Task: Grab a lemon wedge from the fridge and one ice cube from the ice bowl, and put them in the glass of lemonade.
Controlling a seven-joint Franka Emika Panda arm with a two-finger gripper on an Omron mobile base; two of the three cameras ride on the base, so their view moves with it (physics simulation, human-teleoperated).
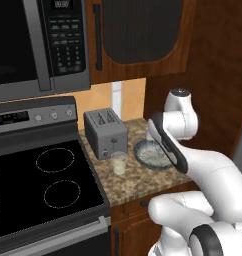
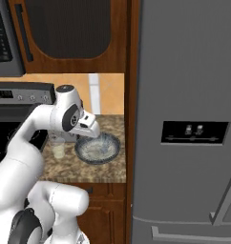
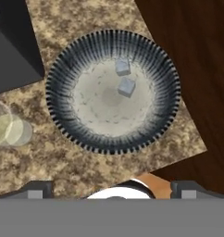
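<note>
Ice bowl [image 3: 113,91] lying directly under the gripper [image 3: 113,194], fingers spread wide and holding nothing, two ice cubes [image 3: 126,86] sitting inside it, bowl resting near the worktop [image 3: 63,166] edge by the fridge [image 2: 184,95], glass of lemonade [image 1: 119,162] standing just beside it, toaster [image 1: 105,132] sitting behind.

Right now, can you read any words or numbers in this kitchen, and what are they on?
No text can be read.
Microwave keypad: rows of button labels, too blurred to read.
Microwave display: digits, too blurred.
Stove clock: pale digits, too small.
Fridge dispenser panel: small marks, unreadable.
Toaster, ice bowl: no writing.
</note>
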